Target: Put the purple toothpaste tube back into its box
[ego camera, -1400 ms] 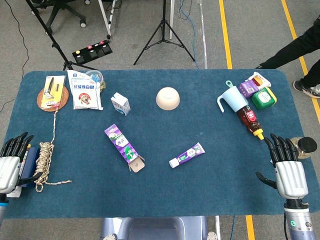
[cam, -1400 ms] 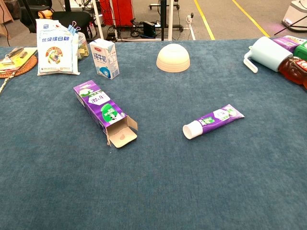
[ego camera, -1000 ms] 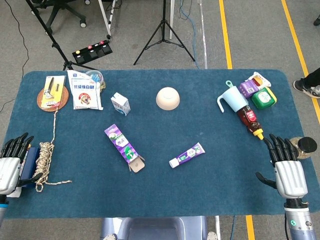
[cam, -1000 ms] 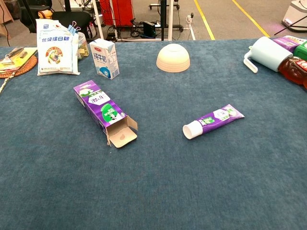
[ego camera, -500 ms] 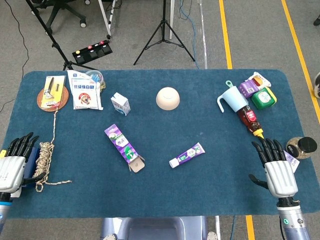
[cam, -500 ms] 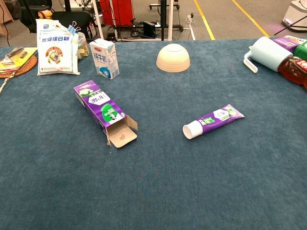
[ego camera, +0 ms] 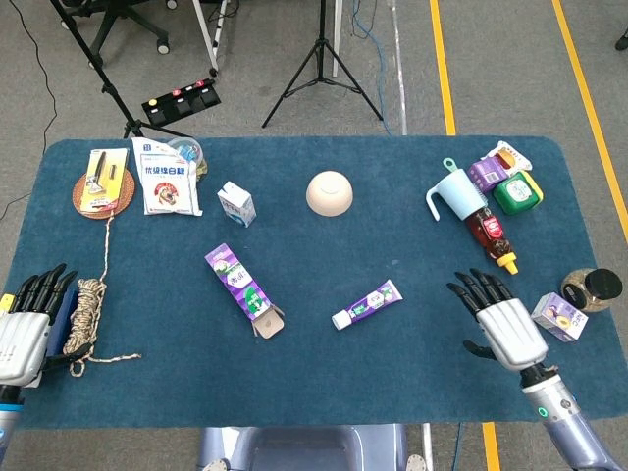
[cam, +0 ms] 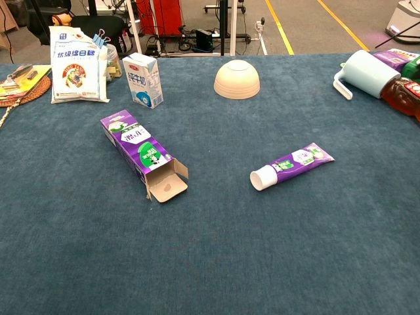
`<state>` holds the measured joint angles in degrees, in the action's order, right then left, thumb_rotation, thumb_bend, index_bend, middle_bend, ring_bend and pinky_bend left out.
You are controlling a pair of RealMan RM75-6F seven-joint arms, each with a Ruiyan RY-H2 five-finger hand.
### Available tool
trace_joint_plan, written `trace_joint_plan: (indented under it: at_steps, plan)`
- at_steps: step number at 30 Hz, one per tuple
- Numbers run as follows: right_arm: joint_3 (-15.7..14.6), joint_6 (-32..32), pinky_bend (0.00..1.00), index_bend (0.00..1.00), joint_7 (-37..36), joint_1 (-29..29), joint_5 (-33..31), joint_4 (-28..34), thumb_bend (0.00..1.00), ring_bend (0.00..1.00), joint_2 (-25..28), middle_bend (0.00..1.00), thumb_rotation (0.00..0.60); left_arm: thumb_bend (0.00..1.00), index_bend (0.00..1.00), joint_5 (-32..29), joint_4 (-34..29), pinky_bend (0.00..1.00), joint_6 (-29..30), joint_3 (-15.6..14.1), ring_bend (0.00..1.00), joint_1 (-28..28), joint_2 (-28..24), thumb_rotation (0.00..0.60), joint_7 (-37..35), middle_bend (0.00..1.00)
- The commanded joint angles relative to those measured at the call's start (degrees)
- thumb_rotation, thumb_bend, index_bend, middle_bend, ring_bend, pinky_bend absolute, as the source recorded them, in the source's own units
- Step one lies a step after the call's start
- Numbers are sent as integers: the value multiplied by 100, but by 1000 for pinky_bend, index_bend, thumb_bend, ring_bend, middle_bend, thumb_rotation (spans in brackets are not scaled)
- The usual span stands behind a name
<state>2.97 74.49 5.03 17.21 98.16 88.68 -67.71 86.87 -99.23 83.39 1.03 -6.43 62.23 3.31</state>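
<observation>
Your left hand sits at the table's left edge with its fingers spread and nothing in it, just beside the coiled rope. The purple box lies flat well off to its 3 o'clock, its open flap end pointing toward the near edge at about 5 o'clock. The toothpaste tube lies on the cloth at the box's 3 o'clock, apart from it, white cap toward the box. Your right hand hovers at the tube's 3 o'clock, near but not touching, fingers apart and holding nothing; the chest view does not show either hand, so its height over the table is hard to judge. A small purple carton lies just beside that hand at its 3 o'clock.
</observation>
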Motion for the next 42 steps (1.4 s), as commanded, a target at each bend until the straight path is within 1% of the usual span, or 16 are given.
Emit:
trace_joint_plan:
  at_steps: [1,7,8,10,15,17,20,29,35,42]
  plan:
    - [29,-481,168,155,-120,480,257,-158,96,91,-7,129,600,83,0,-49,-1,6,-18,11,0,1,21,600,43,0]
    - [87,-1187,192,184,-108,1060,264,-390,106,122,-316,152,600,83,0,-140,-28,6,-14,49,0,4,66,600,195,0]
    - [112,-1275,199,191,-42,1158,269,-469,106,142,-410,166,600,83,0,-170,-30,6,-31,64,0,-7,78,600,227,0]
    - [203,-1624,205,201,164,1508,288,-741,106,170,-760,184,600,83,0,-334,-19,6,-141,127,0,-66,141,600,367,0]
    - [190,-1860,217,223,157,1773,255,-972,107,177,-1051,194,600,82,0,-501,-31,6,-248,181,0,-120,194,600,509,0]
    - [200,-2046,222,227,209,1961,227,-1135,107,178,-1266,195,600,83,0,-606,-28,6,-306,216,0,-151,225,600,582,0]
    - [192,-2136,230,235,236,2108,178,-1295,109,181,-1478,199,600,83,0,-704,-32,6,-336,246,0,-168,258,600,662,0]
    - [186,-2377,237,246,465,2370,-108,-1512,131,183,-1683,205,600,83,0,-793,-38,5,-375,258,0,-194,289,600,744,0]
    - [192,-2629,256,257,590,2508,-353,-1611,186,194,-1685,215,600,83,0,-819,-42,6,-395,256,0,-204,289,600,749,0]
    - [170,-2911,286,274,758,2640,-598,-1645,216,214,-1666,232,600,83,0,-842,-45,6,-405,257,0,-213,294,600,765,0]
